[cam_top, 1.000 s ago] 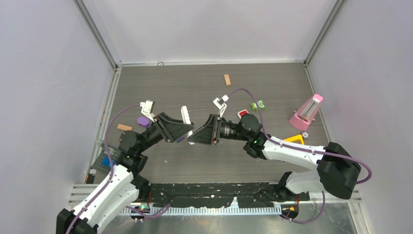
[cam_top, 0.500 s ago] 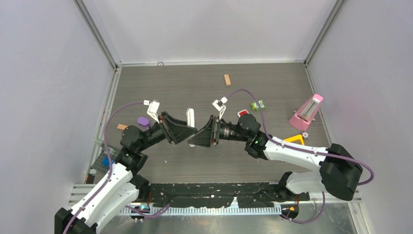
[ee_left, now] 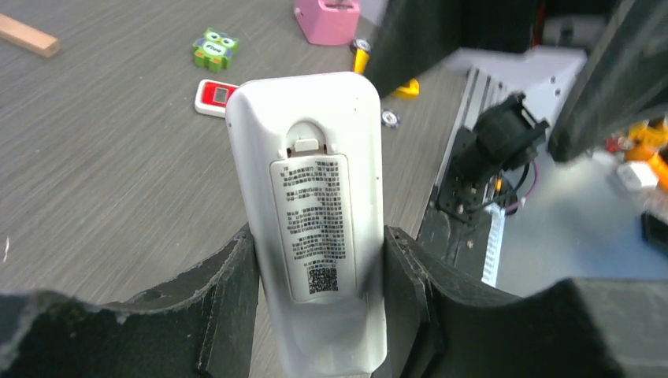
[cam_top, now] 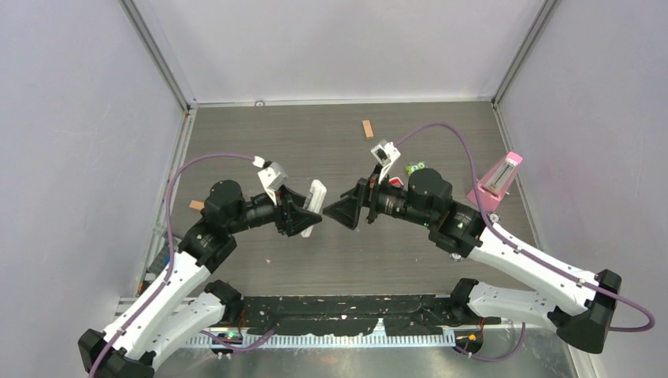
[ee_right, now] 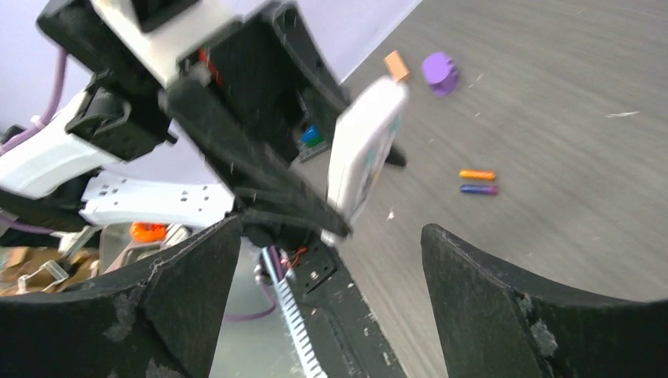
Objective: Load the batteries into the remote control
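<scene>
The white remote control (ee_left: 315,197) stands between the jaws of my left gripper (ee_left: 319,236), which is shut on its lower end. Its labelled back and closed battery cover face the left wrist camera. From above, the remote control (cam_top: 316,203) is held off the table at mid-scene. My right gripper (cam_top: 346,211) faces it from the right, a short gap away. That right gripper (ee_right: 329,230) is open and holds nothing. The batteries lie side by side on the table beyond the remote, one orange (ee_right: 477,175) and one dark blue-purple (ee_right: 479,190).
A small red-faced remote (cam_top: 391,182), a green owl toy (cam_top: 416,167) and a pink metronome (cam_top: 496,181) sit to the right. A wooden block (cam_top: 367,128) lies at the back. A purple piece (ee_right: 439,72) and a tan block (ee_right: 395,64) lie to the left.
My left jaws closed on the remote and lowered it a little. My right gripper opened wide and drew back to the right, away from the remote.
</scene>
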Motion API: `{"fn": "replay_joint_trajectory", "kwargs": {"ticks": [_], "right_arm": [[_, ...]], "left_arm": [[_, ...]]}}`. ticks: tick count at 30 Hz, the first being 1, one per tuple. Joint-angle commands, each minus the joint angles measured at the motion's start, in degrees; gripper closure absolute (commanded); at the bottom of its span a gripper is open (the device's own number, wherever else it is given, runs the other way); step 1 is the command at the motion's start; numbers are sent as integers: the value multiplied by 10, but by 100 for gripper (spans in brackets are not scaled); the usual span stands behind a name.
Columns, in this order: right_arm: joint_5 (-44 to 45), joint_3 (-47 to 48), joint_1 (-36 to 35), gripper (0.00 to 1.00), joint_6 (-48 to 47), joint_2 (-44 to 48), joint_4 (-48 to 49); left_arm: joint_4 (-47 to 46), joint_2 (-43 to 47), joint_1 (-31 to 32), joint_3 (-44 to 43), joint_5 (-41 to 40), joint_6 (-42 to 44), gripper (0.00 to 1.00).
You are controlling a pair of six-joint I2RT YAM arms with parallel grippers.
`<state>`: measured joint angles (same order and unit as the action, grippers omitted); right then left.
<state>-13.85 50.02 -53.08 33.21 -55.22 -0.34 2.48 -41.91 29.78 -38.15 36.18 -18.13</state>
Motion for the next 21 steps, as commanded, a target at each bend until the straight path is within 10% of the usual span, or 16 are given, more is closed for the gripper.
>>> {"fn": "replay_joint_trajectory", "kwargs": {"ticks": [1, 21], "right_arm": [[75, 134, 0, 12, -65, -54, -140], [-4, 182, 6, 58, -11, -163, -200]], "left_arm": [[87, -18, 47, -62, -9, 135, 100], [164, -44, 102, -101, -138, 239, 100]]}}
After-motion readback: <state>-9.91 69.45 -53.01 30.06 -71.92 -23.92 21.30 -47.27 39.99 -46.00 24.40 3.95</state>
